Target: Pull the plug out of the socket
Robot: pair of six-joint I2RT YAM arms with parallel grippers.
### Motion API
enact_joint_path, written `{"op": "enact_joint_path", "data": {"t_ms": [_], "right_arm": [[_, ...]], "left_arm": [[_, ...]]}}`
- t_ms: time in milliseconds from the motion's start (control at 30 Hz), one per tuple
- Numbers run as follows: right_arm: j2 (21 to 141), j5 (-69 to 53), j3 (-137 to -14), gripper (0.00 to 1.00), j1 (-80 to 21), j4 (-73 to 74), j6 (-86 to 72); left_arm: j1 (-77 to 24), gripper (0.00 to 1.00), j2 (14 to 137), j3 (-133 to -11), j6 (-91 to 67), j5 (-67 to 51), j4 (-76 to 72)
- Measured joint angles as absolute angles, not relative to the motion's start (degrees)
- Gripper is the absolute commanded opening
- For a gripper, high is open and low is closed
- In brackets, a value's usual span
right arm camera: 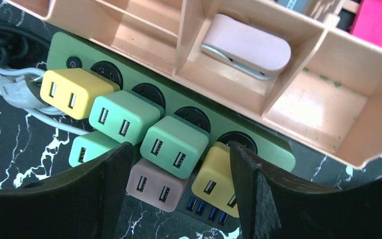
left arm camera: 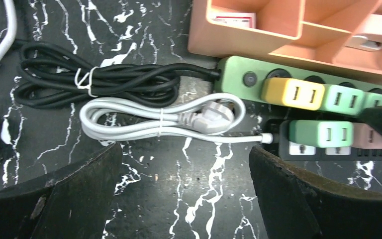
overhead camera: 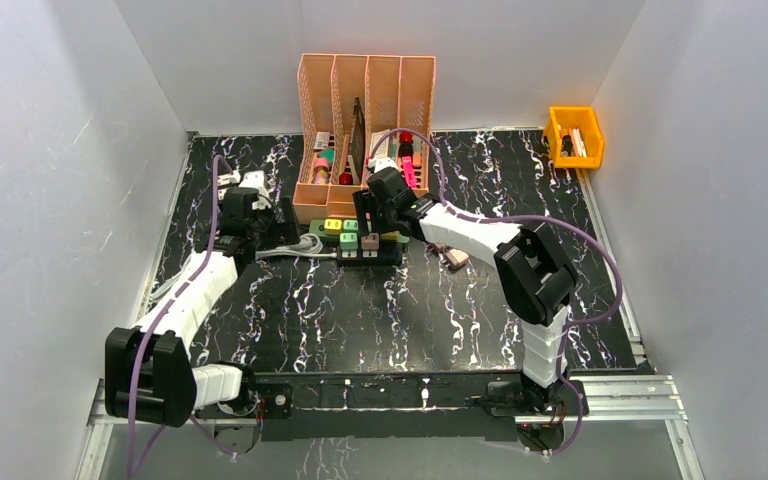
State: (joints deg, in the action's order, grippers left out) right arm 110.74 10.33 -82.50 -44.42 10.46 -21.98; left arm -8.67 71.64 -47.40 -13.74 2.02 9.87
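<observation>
Green blocky plug (right arm camera: 174,146), long green socket strip (right arm camera: 272,150), marbled tabletop (right arm camera: 10,149)

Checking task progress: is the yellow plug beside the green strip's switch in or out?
In: the yellow plug sits seated on the green strip, with no prongs showing.

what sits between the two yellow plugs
A first green plug next to the left yellow plug, then a second green plug next to the right yellow plug. The right wrist view shows it.
</observation>
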Motion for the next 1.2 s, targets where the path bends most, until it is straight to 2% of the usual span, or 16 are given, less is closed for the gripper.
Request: {"op": "enact_joint_path", "data": {"t_ms": [367,600,1100,1167,1200], "right_arm": [[104.2,22.17,-80.99,0.73,-50.68,15.75,-22.76],[106.43,21.43,-84.71,0.71,-50.46,21.04,-24.29],[113.86,17.23,-86.7,0.6,-50.09,22.57,-27.2],[114.45,16.8,-86.7,0.53,-50.04,22.55,-27.49],[114.65,16.49,-86.7,0.46,-49.98,22.52,-27.64]], "left_arm": [[-14.35,0.98,70.39,-47.44,-16.01,2.11,9.8],[-15.18,0.98,71.02,-47.64,-16.12,2.11,9.93],[-15.4,0.98,72.93,-47.64,-16.14,1.87,9.91],[-15.4,0.98,72.93,-47.66,-16.14,1.85,9.96],[-15.4,0.98,72.93,-47.66,-16.14,1.78,9.91]]}}
